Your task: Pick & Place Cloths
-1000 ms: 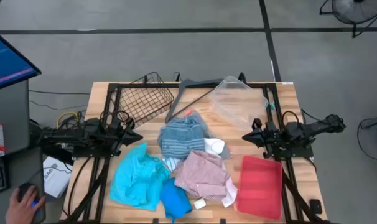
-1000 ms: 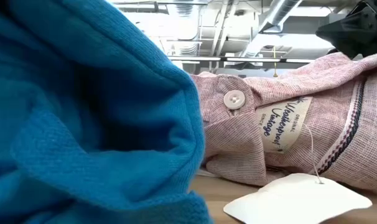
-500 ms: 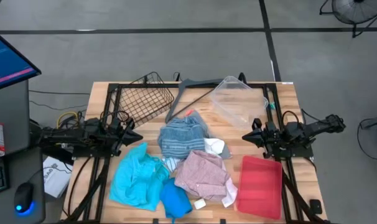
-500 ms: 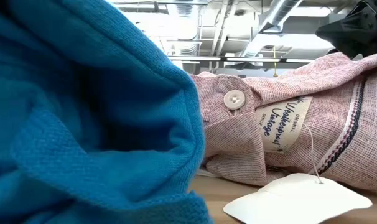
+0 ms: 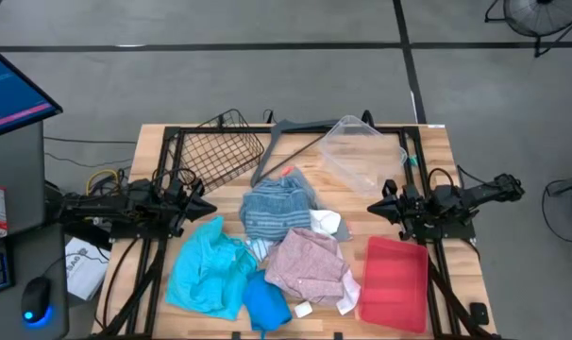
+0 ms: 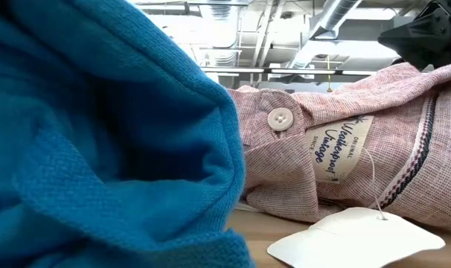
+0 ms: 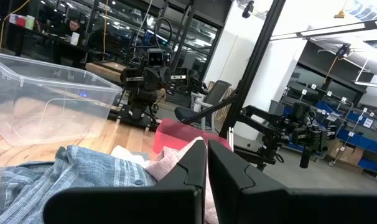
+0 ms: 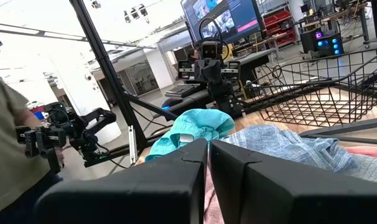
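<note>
Both arms wait at the table's edges, claws pressed together and empty, with the cloth pile untouched between them.

From left: the left gripper (image 5: 203, 207) hovers just beside the turquoise garment (image 5: 206, 268); the wire basket (image 5: 220, 148), standing upright, holds nothing. Mid-table, the blue-white striped shirt (image 5: 276, 210), bright blue knit (image 5: 265, 302) and pink shirt (image 5: 308, 262) overlap, so a grab at one would likely drag its neighbour, and the pink shirt's paper tag (image 6: 356, 237) could snag. The grey hanger (image 5: 292, 142) touches the striped shirt and may lift with it. The clear plastic bin (image 5: 361, 154) and red tray (image 5: 393, 282) look empty; the right gripper (image 5: 374, 208) waits between them.
</note>
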